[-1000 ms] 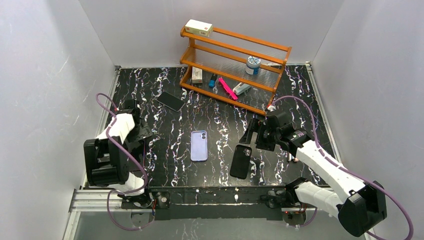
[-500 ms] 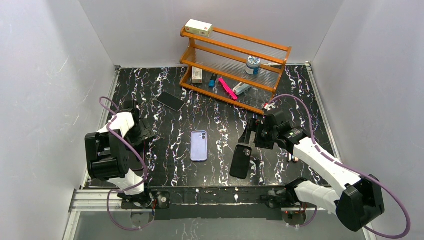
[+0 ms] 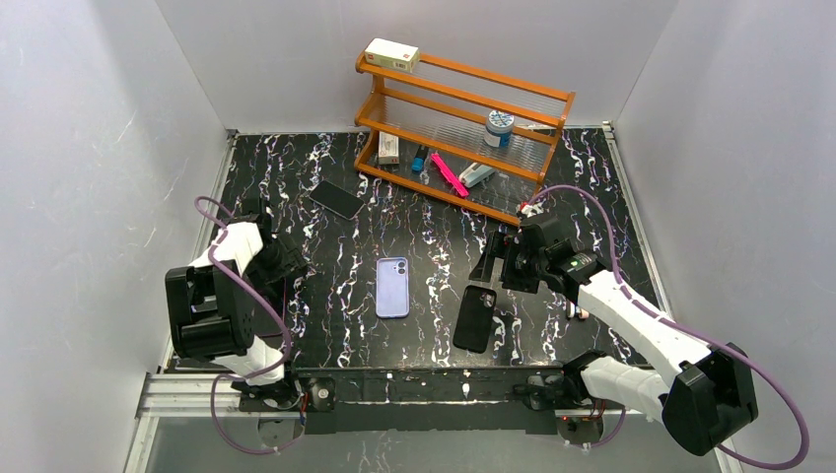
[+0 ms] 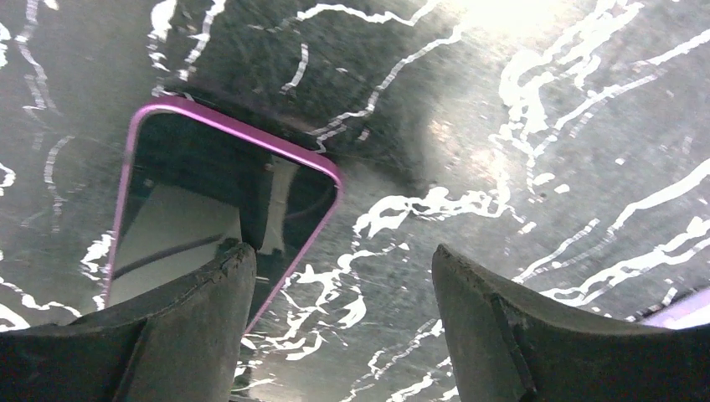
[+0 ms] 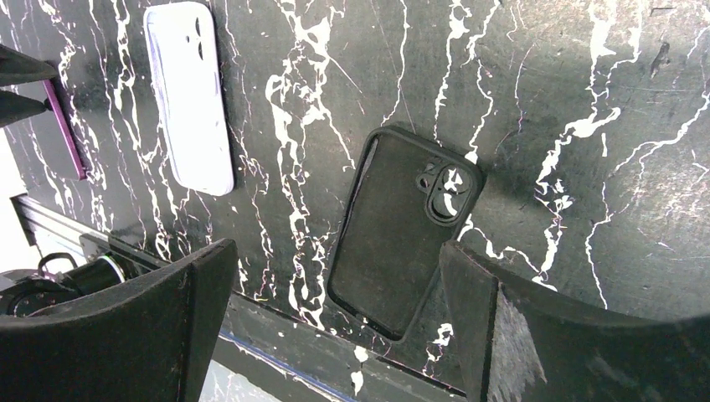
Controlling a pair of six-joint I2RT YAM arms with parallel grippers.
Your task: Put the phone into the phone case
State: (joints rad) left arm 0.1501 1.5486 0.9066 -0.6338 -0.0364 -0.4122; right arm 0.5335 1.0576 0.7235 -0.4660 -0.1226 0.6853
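The phone [image 3: 336, 199], a plain black slab, lies at the back left of the marbled table, apart from both grippers. The phone case [image 3: 474, 317] [image 5: 393, 234] is matte black with a camera cutout and lies flat near the front edge. My right gripper [image 3: 493, 268] [image 5: 336, 247] hovers just above the case, open and empty. My left gripper [image 3: 288, 264] [image 4: 341, 251] is low over the table at the left. Its jaws stand apart with only table between them. Its left finger [image 4: 192, 327] overlaps a purple-edged phone [image 4: 218, 188].
A lavender phone [image 3: 392, 287] [image 5: 188, 96] case lies mid-table between the arms. A wooden rack [image 3: 463, 99] at the back holds a box, a jar and small items. White walls close in the left, right and back sides.
My left gripper's jaws have narrowed. The right gripper drifted slightly back and left over the case. The phones and the case have not moved.
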